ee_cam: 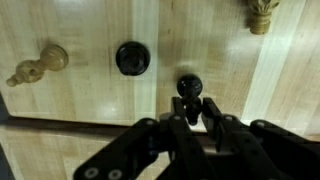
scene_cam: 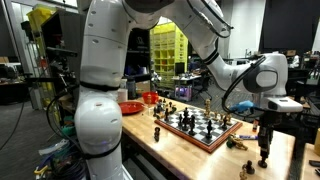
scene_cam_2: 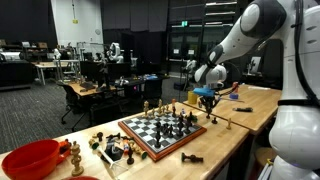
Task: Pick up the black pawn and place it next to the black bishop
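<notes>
In the wrist view my gripper (ee_cam: 190, 112) is shut on the black pawn (ee_cam: 188, 86), whose round base sticks out past the fingertips above the wooden table. A black piece seen from above, probably the black bishop (ee_cam: 131, 58), stands on the table just left of the pawn and apart from it. In both exterior views the gripper (scene_cam: 264, 148) (scene_cam_2: 207, 100) hangs low over the table beside the chessboard (scene_cam: 200, 125) (scene_cam_2: 160, 130). The held pawn is too small to make out there.
A tan piece (ee_cam: 38, 65) stands to the left and another tan piece (ee_cam: 262, 15) lies on its side at the top right. A red bowl (scene_cam: 130, 107) (scene_cam_2: 30, 160) and several loose pieces (scene_cam_2: 110, 150) sit beyond the board's far end. The table edge is near the gripper.
</notes>
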